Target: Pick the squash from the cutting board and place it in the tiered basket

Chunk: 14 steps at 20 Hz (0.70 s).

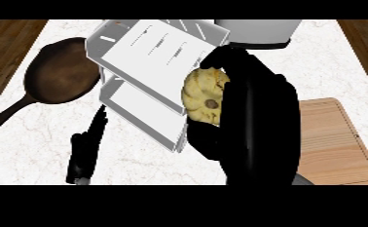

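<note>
Curling round the squash [203, 96], our right hand [259, 123] grips it between fingers and thumb, at the right edge of the tiered basket [155, 60], about level with its upper tray. The squash is off the cutting board [334, 141], which lies to the lower right of the basket. Our left hand [84, 153] rests to the basket's lower left, fingers straight, holding nothing. A dark pan [61, 72] sits just left of the basket.

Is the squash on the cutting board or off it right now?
Off. The right robot hand curls round the pale yellow scalloped squash beside the white tiered basket, left of the wooden cutting board.
</note>
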Available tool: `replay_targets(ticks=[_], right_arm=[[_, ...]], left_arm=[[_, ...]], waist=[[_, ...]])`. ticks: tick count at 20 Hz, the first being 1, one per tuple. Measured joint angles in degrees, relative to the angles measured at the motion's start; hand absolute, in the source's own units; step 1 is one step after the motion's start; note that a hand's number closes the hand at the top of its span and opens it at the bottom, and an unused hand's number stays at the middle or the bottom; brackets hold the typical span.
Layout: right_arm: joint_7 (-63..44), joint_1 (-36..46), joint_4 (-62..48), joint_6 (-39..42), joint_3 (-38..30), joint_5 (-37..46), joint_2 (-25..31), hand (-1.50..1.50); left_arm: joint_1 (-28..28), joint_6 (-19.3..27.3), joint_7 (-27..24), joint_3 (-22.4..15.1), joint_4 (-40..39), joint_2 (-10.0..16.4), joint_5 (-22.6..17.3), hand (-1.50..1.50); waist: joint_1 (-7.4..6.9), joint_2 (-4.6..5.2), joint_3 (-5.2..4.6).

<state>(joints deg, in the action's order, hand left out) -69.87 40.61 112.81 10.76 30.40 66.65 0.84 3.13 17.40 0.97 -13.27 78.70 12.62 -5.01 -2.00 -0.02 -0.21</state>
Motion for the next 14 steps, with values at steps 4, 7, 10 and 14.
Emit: replay_targets(ticks=[4, 7, 10, 14], right_arm=[[1.33, 6.32, -8.85, -0.41, -3.26, -4.55, -0.08, 1.50], [1.67, 9.14, -15.68, -2.06, -3.81, -6.55, -0.13, 1.50], [1.88, 11.74, -22.72, -4.20, -4.16, -7.88, -0.15, 1.50], [2.07, 13.58, -30.29, -7.65, -4.48, -9.26, -0.16, 1.50]], left_arm=[[-0.45, -0.20, -0.33, 0.29, -0.52, -0.27, 0.02, 0.00], [-0.74, -0.27, -0.83, 0.40, -1.02, -0.40, 0.28, 0.00], [-1.00, -0.24, -1.48, 0.26, -1.53, -1.06, 0.48, 0.00], [-0.62, -0.37, -1.94, 0.23, -1.38, -0.95, 0.82, 0.00]], waist=[[-0.02, 0.09, 0.06], [-0.17, 0.16, 0.09], [-0.38, 0.23, 0.14], [-0.68, 0.29, 0.17]])
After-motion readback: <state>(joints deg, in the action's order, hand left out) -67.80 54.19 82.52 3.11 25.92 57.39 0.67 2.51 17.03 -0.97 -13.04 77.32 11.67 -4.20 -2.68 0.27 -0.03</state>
